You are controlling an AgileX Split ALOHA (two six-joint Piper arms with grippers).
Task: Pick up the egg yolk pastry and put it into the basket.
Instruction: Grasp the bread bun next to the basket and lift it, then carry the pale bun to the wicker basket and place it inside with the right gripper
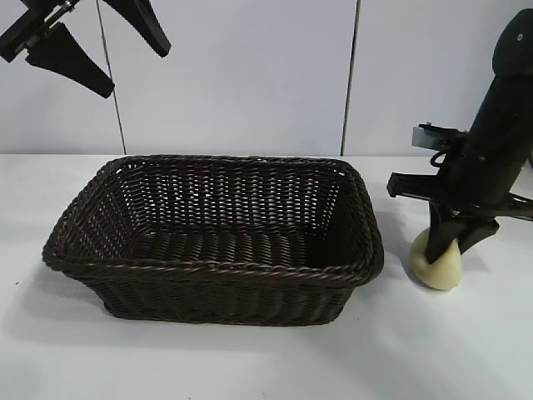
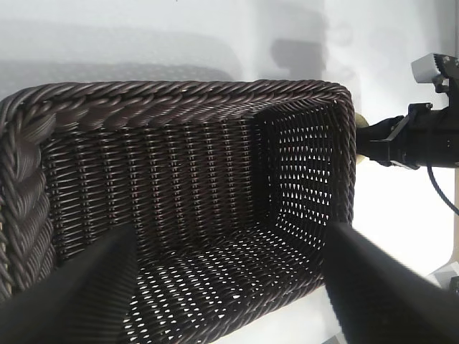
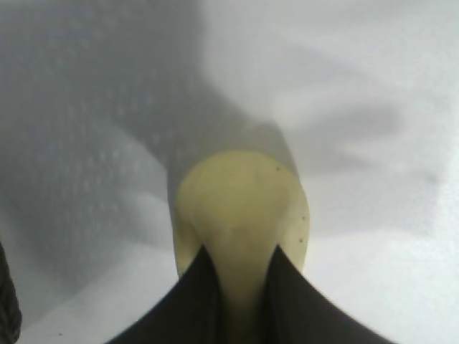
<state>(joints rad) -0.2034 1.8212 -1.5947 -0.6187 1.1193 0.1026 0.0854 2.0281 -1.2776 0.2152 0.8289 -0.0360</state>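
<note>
The basket [image 1: 212, 237] sits closest to the camera in the exterior view, taking up the middle of the tabletop [image 1: 250, 358] toward its front edge, and there's nothing in it, just dark woven bottom and sloping sides. The egg yolk pastry [image 1: 439, 267] is out on the tabletop just beside the basket's right end, near the right edge. The right gripper [image 1: 456, 242] has its two fingers clenched onto the pastry from above, and you can see how tight from the right wrist view: both dark fingers [image 3: 190, 304] press into the pale yellow lump [image 3: 240, 208] and pinch it narrow between them, with the pastry seemingly down on the white surface. The left wrist view gives the inside of the basket [image 2: 186, 193] right down to its floor. The left gripper [image 1: 100, 50] hangs up high over the back left corner, claw released, fingers spread well apart.
</note>
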